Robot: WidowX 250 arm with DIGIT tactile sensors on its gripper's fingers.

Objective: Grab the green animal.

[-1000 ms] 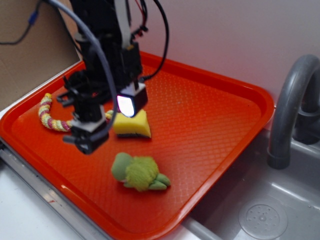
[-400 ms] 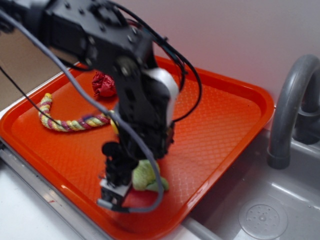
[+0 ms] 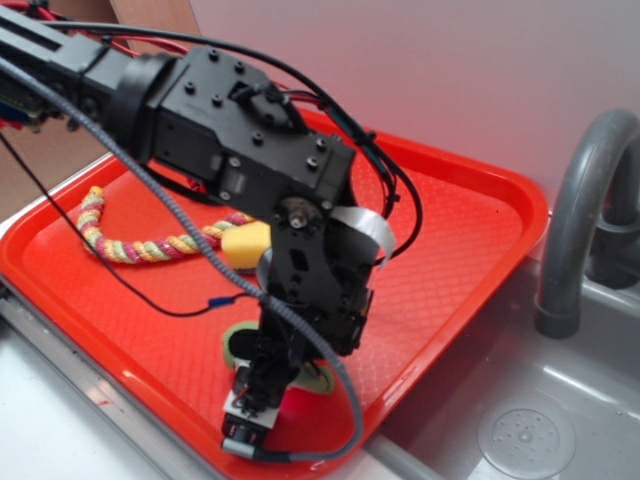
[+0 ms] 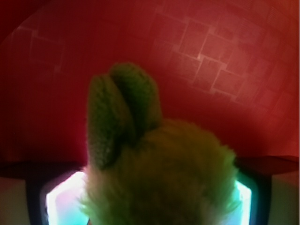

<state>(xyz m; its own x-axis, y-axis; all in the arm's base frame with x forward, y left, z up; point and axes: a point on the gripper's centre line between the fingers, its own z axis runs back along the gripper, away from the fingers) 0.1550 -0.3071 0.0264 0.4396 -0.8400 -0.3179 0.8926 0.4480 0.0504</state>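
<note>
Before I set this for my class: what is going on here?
A WidowX arm reaches down over the near part of an orange tray, its gripper at the green animal. The wrist view shows the plush filling the space between the fingers; whether they are closed is unclear. A braided rope and yellow sponge lie behind.

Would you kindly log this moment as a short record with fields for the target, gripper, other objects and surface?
target: green animal, near the tray's front edge, mostly hidden by the arm in the exterior view
gripper: gripper lowered over the toy, which sits between its fingers; closure cannot be told
other objects: yellow sponge wedge, braided rope
surface: red tray beside a sink
</note>
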